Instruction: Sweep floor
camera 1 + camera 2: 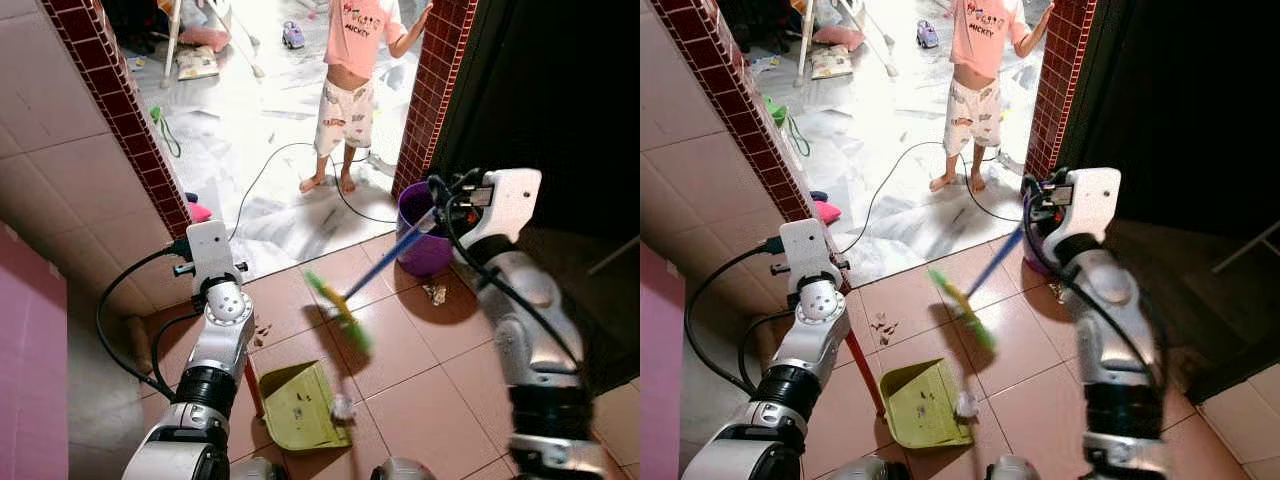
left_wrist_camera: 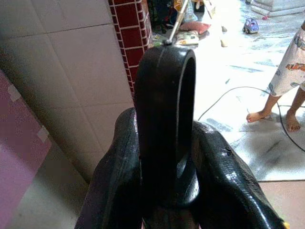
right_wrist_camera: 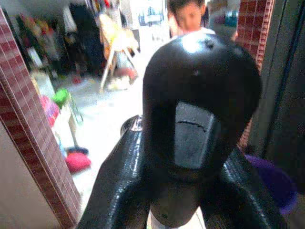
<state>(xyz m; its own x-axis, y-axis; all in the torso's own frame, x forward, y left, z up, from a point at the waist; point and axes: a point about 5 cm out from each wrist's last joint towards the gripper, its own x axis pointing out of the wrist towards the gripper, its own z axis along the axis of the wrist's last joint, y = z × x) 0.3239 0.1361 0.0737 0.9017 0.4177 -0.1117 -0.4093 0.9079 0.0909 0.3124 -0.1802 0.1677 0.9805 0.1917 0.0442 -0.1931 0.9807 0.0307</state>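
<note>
Broom (image 1: 345, 305) blurred; dustpan (image 1: 300, 405) handle partly hidden.

Broom (image 1: 345, 305) head is motion-blurred. Dustpan (image 1: 298, 405) handle runs behind the left arm. The person (image 1: 350, 70) is cropped at the top edge. Debris in the dustpan is possibly paper.

Tiled floor (image 1: 400, 400) with dustpan (image 1: 298, 405), bucket (image 1: 425, 250)

You're in a lived-in home: terracotta floor tiles (image 1: 420, 380), a red-brick doorway (image 1: 430, 90), a toy car (image 1: 292, 36) on marble beyond, and a barefoot person (image 1: 348, 90) standing there
</note>
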